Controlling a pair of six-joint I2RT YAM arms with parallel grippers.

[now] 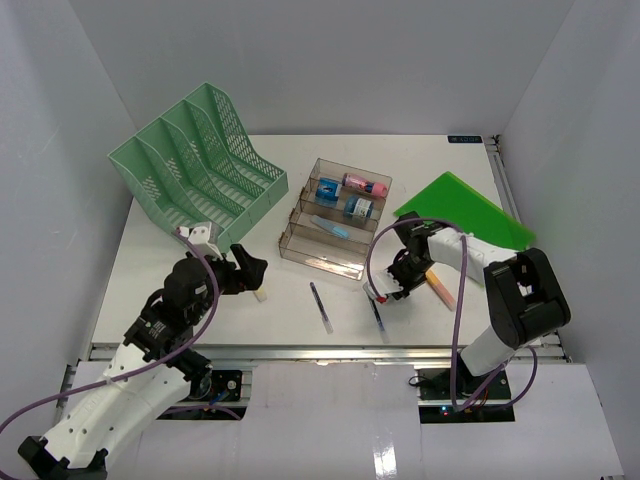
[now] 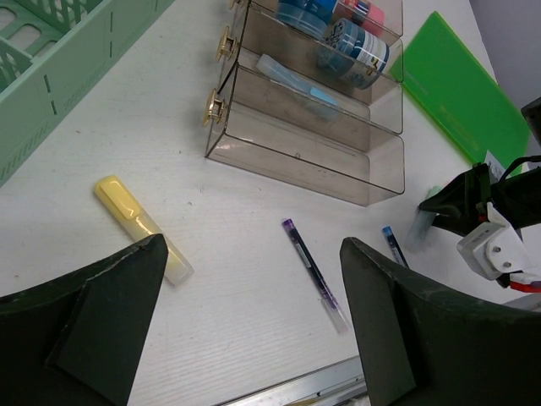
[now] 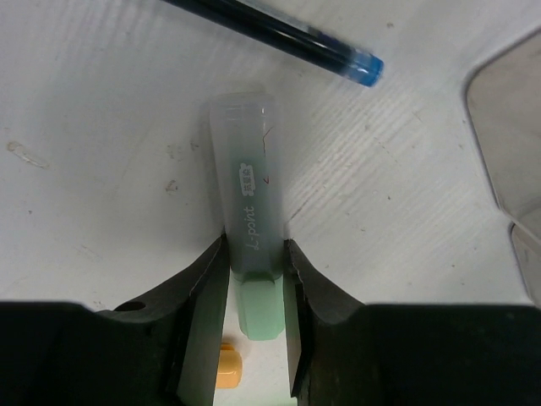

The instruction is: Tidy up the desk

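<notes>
At lower centre the right gripper (image 3: 254, 254) pinches a frosted plastic highlighter (image 3: 245, 169); the left gripper (image 2: 254, 254) hangs spread over the white desk (image 2: 169, 152).

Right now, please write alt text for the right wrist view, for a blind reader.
The right gripper clamps a pale green highlighter over the white desk. A blue pen lies beyond it, not touching it.

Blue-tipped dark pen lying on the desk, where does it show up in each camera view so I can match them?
Top external: blue-tipped pen low and right of centre, just in front of the right gripper.
Left wrist: right of centre, beside the right gripper.
Right wrist: along the top edge, beyond the jaws.
Shared landmark: the right gripper, shut on a green highlighter.
</notes>
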